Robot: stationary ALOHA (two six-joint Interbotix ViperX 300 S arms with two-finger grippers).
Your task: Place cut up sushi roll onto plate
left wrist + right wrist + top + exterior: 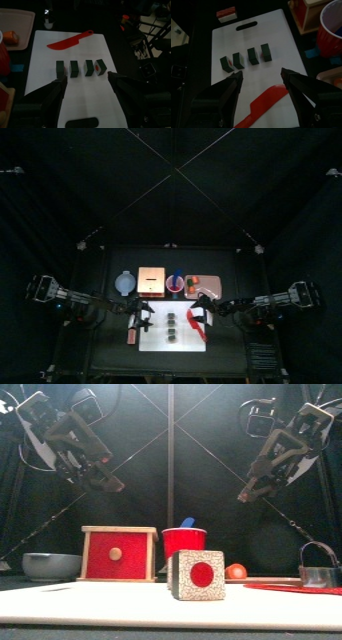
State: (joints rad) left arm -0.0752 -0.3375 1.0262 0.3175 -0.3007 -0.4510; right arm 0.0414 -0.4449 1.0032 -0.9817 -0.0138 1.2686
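Observation:
Several dark sushi pieces (174,323) stand in a row on the white cutting board (158,340). They also show in the left wrist view (81,68) and the right wrist view (246,57). In the front view the nearest piece (198,574) shows a speckled face with a red centre. The pinkish plate (205,283) lies behind the board's right end and holds orange and green items. My left gripper (140,313) (90,86) hangs open above the row's left side. My right gripper (203,308) (262,80) hangs open above its right side. Both are raised well above the board (107,479) (251,489).
A red-handled knife (198,324) (70,41) lies on the board right of the row. Behind the board stand a pale blue dish (124,283), a wooden box with a red front and a red cup (175,281) (189,542).

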